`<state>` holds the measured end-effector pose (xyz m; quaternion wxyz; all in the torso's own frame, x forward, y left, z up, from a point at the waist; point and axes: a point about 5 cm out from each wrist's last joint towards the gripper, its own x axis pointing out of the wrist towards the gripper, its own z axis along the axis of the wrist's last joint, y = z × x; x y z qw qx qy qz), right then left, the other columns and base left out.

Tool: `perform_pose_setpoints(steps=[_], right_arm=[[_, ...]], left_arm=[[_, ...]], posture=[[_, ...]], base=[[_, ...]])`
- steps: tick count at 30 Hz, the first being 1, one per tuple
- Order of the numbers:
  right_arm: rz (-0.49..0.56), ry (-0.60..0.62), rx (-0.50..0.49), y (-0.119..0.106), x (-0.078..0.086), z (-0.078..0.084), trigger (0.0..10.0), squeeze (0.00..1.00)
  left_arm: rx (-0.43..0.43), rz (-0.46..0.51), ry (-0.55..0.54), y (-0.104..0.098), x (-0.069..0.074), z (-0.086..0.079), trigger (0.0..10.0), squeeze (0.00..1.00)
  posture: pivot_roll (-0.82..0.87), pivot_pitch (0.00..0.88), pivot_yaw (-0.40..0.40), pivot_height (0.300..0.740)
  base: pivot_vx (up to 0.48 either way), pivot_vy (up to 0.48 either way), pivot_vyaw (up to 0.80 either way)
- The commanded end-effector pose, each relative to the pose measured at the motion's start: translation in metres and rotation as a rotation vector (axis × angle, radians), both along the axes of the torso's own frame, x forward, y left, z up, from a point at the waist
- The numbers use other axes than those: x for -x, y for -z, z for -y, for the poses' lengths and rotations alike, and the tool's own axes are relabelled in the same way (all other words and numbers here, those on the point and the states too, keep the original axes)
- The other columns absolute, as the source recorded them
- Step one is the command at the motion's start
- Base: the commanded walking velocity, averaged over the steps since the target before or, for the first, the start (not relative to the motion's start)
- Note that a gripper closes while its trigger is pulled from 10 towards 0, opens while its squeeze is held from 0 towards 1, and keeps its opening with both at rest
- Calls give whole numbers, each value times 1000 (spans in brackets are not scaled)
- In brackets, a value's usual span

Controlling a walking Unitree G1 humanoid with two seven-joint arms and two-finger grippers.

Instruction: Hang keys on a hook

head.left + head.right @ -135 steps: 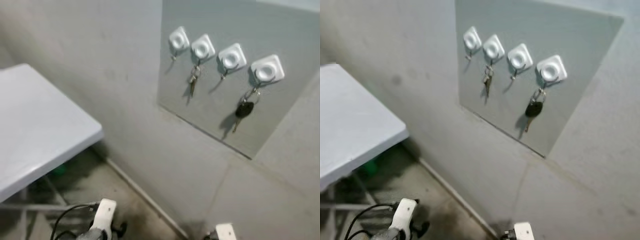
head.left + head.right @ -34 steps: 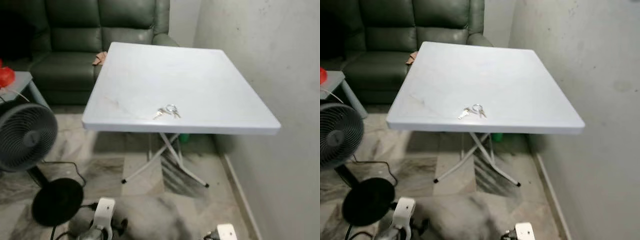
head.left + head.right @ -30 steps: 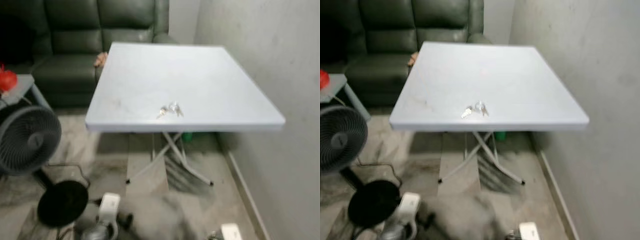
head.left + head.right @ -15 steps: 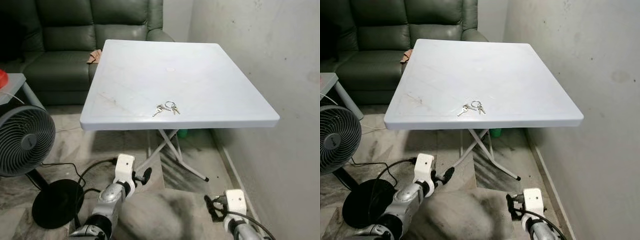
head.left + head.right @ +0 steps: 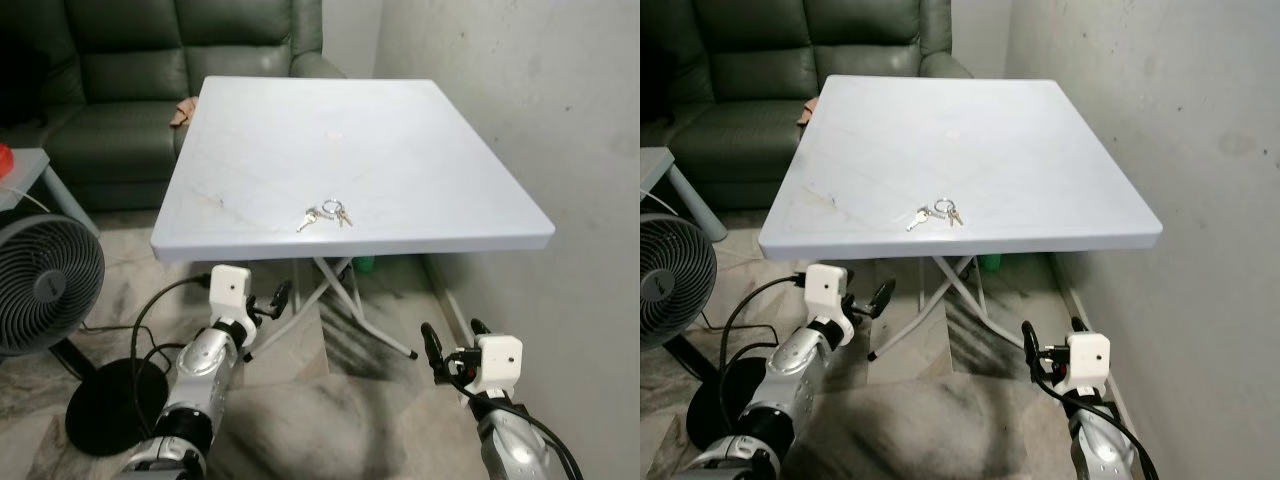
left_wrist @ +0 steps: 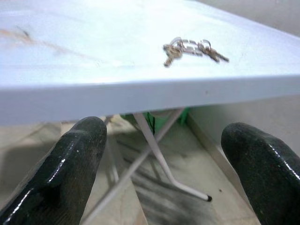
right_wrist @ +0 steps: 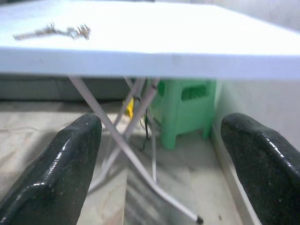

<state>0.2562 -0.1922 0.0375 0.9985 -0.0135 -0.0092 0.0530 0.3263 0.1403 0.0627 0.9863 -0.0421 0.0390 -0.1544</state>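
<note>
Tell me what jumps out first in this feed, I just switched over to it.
A small bunch of keys lies near the front edge of a white folding table that stands against the wall, with a dark green sofa behind it. Below the table edge, the left gripper and right gripper are both raised with fingers open, holding nothing. A floor fan stands at the robot's left.

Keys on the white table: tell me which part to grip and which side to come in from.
Grip the keys at the ring, the raised loop between the splayed blades, which lie flat on the table. Probably come from the near edge and above: the bunch lies close to it, and the open left gripper sits just below that edge.
</note>
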Motion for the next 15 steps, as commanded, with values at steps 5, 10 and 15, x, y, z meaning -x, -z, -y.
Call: perform_pose_setpoints(steps=[5,10,15], right_arm=[[73,-45,28,-28,-4,-12,10000,953],[87,-44,40,-33,-2,-11,10000,0],[71,-28,98,-32,-2,-8,10000,0]], left_arm=[[-22,95,-9,-17,3,-5,10000,0],[25,127,-34,-29,0,-8,10000,0],[15,138,-28,-34,-1,-8,10000,0]], posture=[[-9,0,-10,740],[0,0,-16,740],[10,0,-22,740]], base=[[0,0,0],[0,0,0],[0,0,0]])
